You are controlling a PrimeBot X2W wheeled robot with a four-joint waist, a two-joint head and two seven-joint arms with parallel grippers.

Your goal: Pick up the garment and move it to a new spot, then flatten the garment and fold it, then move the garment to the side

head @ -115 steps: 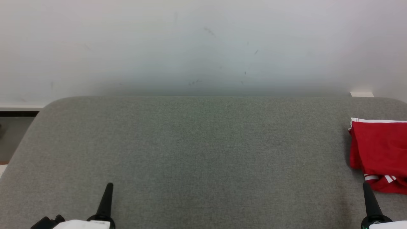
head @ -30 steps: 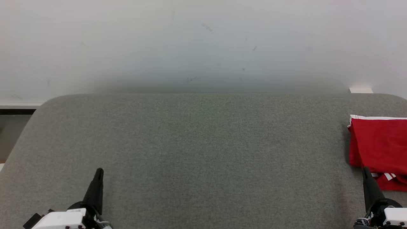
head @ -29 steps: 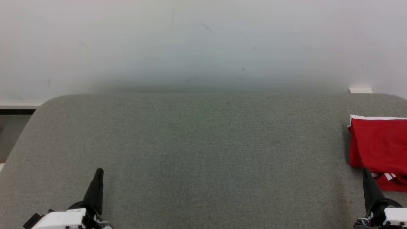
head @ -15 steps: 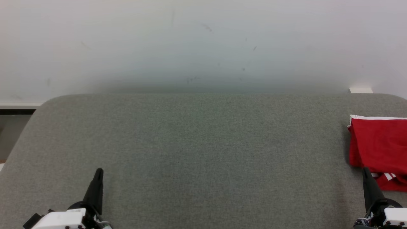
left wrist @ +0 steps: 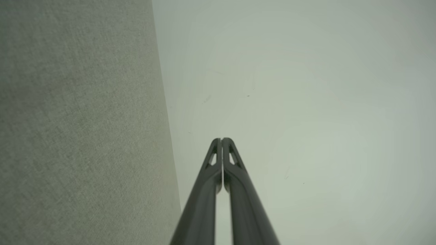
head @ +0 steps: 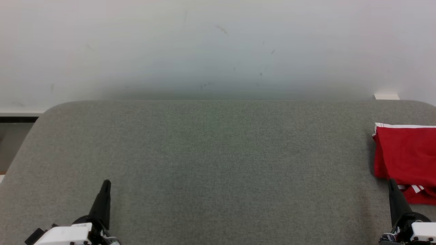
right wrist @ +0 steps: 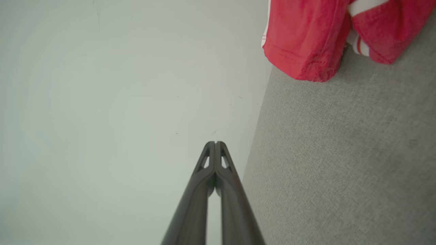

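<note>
— Grey cloth covers the desk [head: 218, 163], and most of it lies bare, from the left edge across to the far edge under the pale wall [head: 218, 44]. Where is the garment?

— Red garment [head: 405, 156], white trim, lying as a folded packet at the desk's right edge and running out of the head view. I judge the fold made and the move to the side all but finished.

— And the arms?

— Left pincer [head: 106, 186] hangs over the near left corner, its two fingers pressed together, holding nothing. Right pincer [head: 392, 183] sits by the near right corner, just beside the packet's near end, also together and empty.

— So what makes this last step good?

— Leave the packet alone unless it needs help. The far hem looks straight. The near end, where the white stripes [head: 412, 189] show, looks bunched. To tidy it, I'd part the right pincer, come in low from the desk's middle and nip that small lump only. Cloth on cloth probably grips, so a sideways shove could unroll the layers. Lift a little before shifting. Otherwise, pull the right arm straight back so a fingertip doesn't snag the hem.
</note>
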